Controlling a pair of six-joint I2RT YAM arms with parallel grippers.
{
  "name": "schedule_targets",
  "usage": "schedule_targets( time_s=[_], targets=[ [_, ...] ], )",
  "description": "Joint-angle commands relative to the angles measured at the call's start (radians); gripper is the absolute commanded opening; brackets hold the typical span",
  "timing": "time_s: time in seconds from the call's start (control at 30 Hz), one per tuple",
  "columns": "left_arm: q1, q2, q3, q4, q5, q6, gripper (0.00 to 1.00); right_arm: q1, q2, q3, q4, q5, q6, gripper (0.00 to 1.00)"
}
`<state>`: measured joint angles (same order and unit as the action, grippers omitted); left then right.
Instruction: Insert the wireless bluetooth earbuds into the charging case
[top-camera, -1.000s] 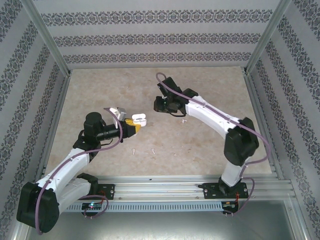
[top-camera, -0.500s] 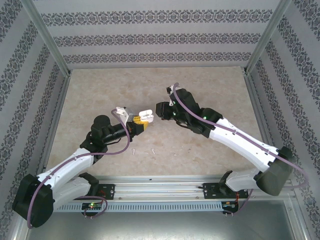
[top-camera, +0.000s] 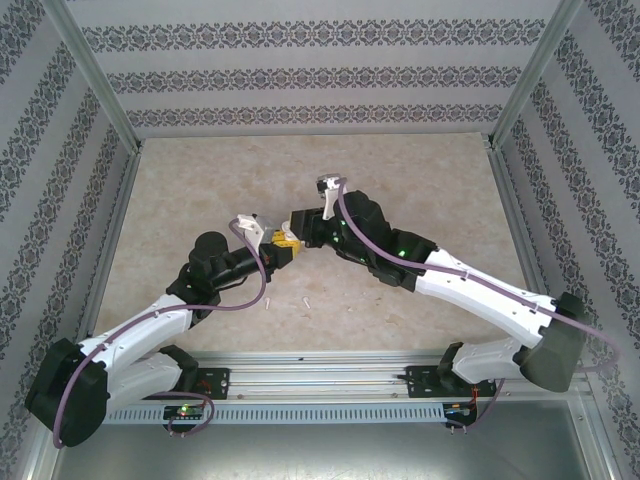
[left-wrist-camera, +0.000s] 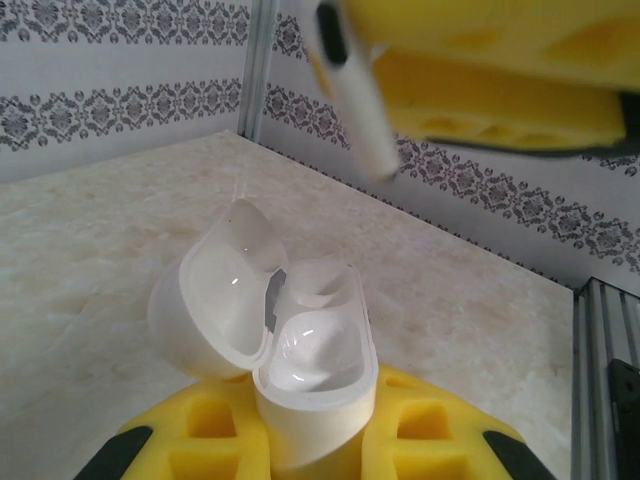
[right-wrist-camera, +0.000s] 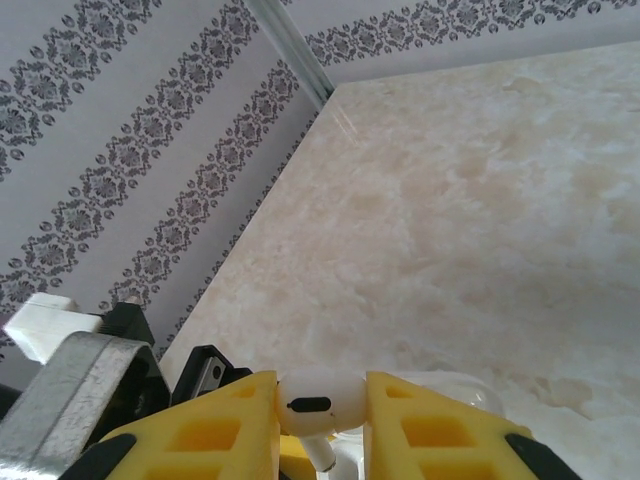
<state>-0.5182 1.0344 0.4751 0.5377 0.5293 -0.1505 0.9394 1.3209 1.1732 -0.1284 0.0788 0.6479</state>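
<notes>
My left gripper (left-wrist-camera: 310, 440) is shut on the white charging case (left-wrist-camera: 315, 375), held upright between yellow pads. Its lid (left-wrist-camera: 210, 300) hangs open to the left and both sockets look empty. My right gripper (right-wrist-camera: 322, 405) is shut on one white earbud (right-wrist-camera: 318, 400), stem pointing down. From the left wrist, that earbud's stem (left-wrist-camera: 362, 110) hangs just above and behind the case, apart from it. From above, the right gripper (top-camera: 298, 222) sits right beside the left gripper (top-camera: 281, 245) over the table's middle. Two more earbuds (top-camera: 268, 300) (top-camera: 307, 301) lie on the table nearer the bases.
The beige marble-patterned table (top-camera: 200, 190) is boxed in by patterned walls and metal posts (top-camera: 90, 80). An aluminium rail (top-camera: 320, 365) runs along the near edge. The right arm (top-camera: 460, 285) stretches high across the right half of the table.
The right arm has swung left and stretched out, carrying the earbud over to the open case. The left gripper has shifted slightly right and further away with the case.
</notes>
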Motion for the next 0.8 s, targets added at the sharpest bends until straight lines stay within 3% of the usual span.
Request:
schedule_targets(
  time_s=[0.0, 0.77],
  targets=[
    [-0.016, -0.004, 0.018, 0.080, -0.017, -0.004, 0.00, 0.012, 0.033, 0.017, 0.050, -0.011, -0.015, 0.25],
    [-0.016, -0.008, 0.000, 0.141, -0.055, -0.053, 0.00, 0.032, 0.062, -0.014, 0.057, 0.003, -0.003, 0.24]
  ],
)
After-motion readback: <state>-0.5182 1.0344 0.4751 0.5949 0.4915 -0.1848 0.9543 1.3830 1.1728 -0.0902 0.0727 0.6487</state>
